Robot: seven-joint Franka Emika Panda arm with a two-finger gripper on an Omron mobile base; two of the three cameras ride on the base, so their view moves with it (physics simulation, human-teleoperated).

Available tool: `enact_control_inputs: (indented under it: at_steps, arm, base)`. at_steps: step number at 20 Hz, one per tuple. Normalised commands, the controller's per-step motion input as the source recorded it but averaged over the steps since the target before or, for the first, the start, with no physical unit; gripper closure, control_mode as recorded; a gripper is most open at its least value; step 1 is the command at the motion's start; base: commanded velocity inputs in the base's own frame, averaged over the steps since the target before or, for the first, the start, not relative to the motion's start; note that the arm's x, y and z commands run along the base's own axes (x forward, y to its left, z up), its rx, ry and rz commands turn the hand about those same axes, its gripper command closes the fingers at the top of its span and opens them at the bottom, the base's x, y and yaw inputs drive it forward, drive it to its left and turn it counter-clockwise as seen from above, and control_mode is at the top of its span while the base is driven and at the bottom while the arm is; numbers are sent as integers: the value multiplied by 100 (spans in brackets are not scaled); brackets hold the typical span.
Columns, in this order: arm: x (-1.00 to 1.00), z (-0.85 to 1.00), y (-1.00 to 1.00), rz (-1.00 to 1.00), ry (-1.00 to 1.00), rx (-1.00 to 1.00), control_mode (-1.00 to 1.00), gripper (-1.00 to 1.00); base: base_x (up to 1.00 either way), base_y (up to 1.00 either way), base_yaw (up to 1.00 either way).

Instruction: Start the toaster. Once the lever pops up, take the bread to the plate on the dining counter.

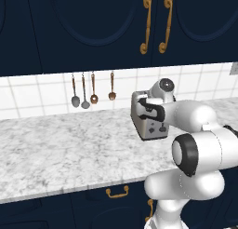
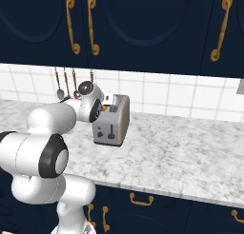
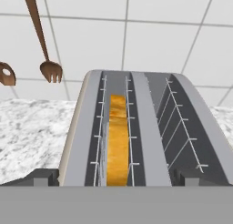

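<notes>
The silver-beige toaster (image 1: 149, 128) stands on the marble worktop near the tiled wall; it is also in the right base view (image 2: 116, 120). My gripper (image 1: 145, 111) hovers just over its top, open, with nothing between the fingers. In the hand view the toaster (image 3: 145, 127) lies straight below the gripper (image 3: 118, 176), and the fingertips (image 3: 45, 175) stand wide to either side of the left slot. The bread (image 3: 117, 145), with a golden-orange crust edge, sits down in the left slot; the right slot is empty. On the control face a dark lever (image 2: 112, 130) sits beside a round knob. The plate and dining counter are out of view.
Several wooden and metal utensils (image 1: 93, 90) hang on the white tiles left of the toaster, two of them (image 3: 45, 59) in the hand view. Navy upper cabinets (image 1: 116, 23) overhang the worktop (image 1: 60, 149). Navy drawers with brass handles (image 1: 117, 192) lie below its front edge.
</notes>
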Motion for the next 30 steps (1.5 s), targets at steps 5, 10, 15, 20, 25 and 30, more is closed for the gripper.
enact_control_inputs:
  at_steps: [5,10,15,20,25,30]
  arm:
    - [0,0,0,0,0,0,-100,-100]
    - [0,0,0,0,0,0,-100,-100]
    - [0,0,0,0,0,0,-100,-100]
    - [0,0,0,0,0,0,-100,-100]
    - [0,0,0,0,0,0,-100,-100]
    - [0,5,0,0,0,0,-100,-100]
  base:
    - [0,0,0]
    - [0,0,0]
    - [0,0,0]
    - [0,0,0]
    - [0,0,0]
    - [0,0,0]
